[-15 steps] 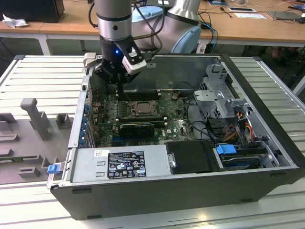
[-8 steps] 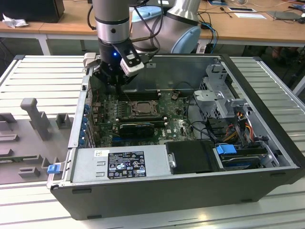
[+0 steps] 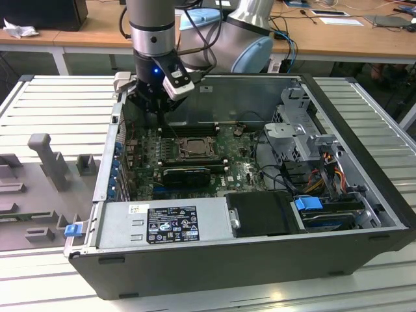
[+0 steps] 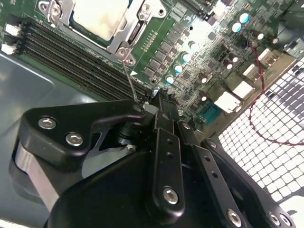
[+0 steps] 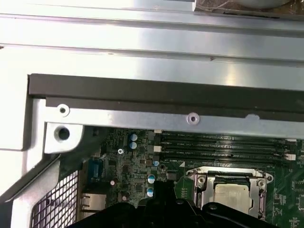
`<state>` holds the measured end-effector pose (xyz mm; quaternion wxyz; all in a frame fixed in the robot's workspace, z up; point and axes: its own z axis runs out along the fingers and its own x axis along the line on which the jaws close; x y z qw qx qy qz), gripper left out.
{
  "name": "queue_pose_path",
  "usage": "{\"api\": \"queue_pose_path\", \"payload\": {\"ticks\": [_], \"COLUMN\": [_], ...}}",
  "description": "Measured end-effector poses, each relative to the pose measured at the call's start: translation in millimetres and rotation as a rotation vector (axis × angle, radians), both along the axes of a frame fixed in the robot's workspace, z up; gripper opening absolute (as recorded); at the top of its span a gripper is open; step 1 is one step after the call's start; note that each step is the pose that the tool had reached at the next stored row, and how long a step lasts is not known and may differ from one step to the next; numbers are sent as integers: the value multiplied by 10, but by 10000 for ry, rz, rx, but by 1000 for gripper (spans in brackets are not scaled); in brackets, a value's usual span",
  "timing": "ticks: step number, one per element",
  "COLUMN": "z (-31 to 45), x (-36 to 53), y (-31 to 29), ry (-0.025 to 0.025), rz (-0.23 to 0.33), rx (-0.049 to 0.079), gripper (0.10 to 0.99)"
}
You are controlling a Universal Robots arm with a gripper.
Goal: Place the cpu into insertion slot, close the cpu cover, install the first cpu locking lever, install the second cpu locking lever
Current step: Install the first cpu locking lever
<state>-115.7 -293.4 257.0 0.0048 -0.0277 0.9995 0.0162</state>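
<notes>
The cpu point(image 4: 97, 16) lies pale and flat in the insertion slot point(image 3: 193, 148) on the green board. The silver cpu cover point(image 4: 124, 29) lies flat around it as a frame. In the first wrist view the cpu point(image 5: 232, 194) and the cpu cover point(image 5: 259, 176) show again. A thin locking lever point(image 4: 129, 78) runs from the socket's corner up to my gripper point(image 4: 159, 99). The black fingers look shut, their tips at the lever's free end; whether they clamp it I cannot tell. In the exterior view the gripper point(image 3: 160, 112) hangs at the board's far left corner, beside the slot.
Long black memory slots point(image 4: 71, 61) run beside the socket. The case's perforated wall point(image 4: 266, 128) and metal rim point(image 5: 142, 95) stand close to the gripper. A red wire point(image 4: 259, 61) crosses near the wall. A black expansion card point(image 3: 185, 174), power supply point(image 3: 162, 221) and drive cage point(image 3: 305, 130) occupy the case.
</notes>
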Motion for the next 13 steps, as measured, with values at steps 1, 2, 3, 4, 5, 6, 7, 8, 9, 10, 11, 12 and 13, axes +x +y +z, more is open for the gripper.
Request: {"api": "queue_pose_path", "payload": {"ticks": [1,2,3,4,5,6,7,8,9,10,11,12,13], "z": [-3,-6,-8,-9,-10,-10,-10,-10,-11,-12,-11,-11,-11], "x": [0,0,0,4,10,19,25,36,41,51,60,70,84], "y": [10,17,25,28,31,32,32,32,32,33,32,32,32], "ry": [0,-1,0,-1,0,0,1,0,0,-2,-1,0,0], "rz": [-1,0,-1,0,1,0,-1,-5,-7,-9,-10,-11,-11], "rx": [1,1,1,2,1,1,0,1,1,2,2,1,1], "gripper": [106,106,106,106,106,106,106,106,106,106,106,106,106]}}
